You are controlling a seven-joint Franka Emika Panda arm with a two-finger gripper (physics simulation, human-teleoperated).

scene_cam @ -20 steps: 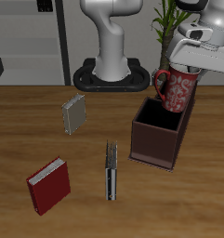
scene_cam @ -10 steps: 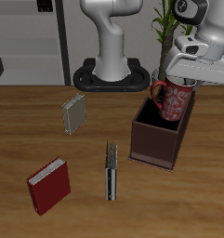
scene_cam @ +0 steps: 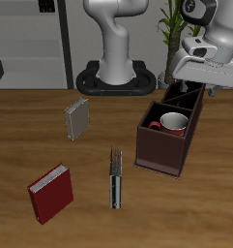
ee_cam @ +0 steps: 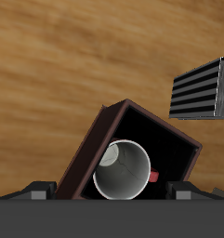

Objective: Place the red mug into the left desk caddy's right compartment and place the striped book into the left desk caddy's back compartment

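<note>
Dark red speckled mug, white inside, sits upright in a compartment of the dark brown wooden open-topped caddy, right of frame centre in the exterior view. Wrist view looks straight down into its white mouth, boxed by the caddy's walls; a red bit beside it is probably the handle. Judged: mug step done, sitting in the squarish section meant for it.

Gripper hangs directly over the caddy, at upper right of frame; its fingers are spread and hold nothing. It likely sits there because that is where the mug goes in.

Thin black, white and grey striped book stands on edge on the wooden bench, lower centre, well apart from the caddy, untouched. Its slot, the long narrow compartment, looks unoccupied. Judged next: fetch the book, keep it on edge to fit the slot.

Grey book and red book with white page edges lie toward the left of frame; neither is wanted.
</note>
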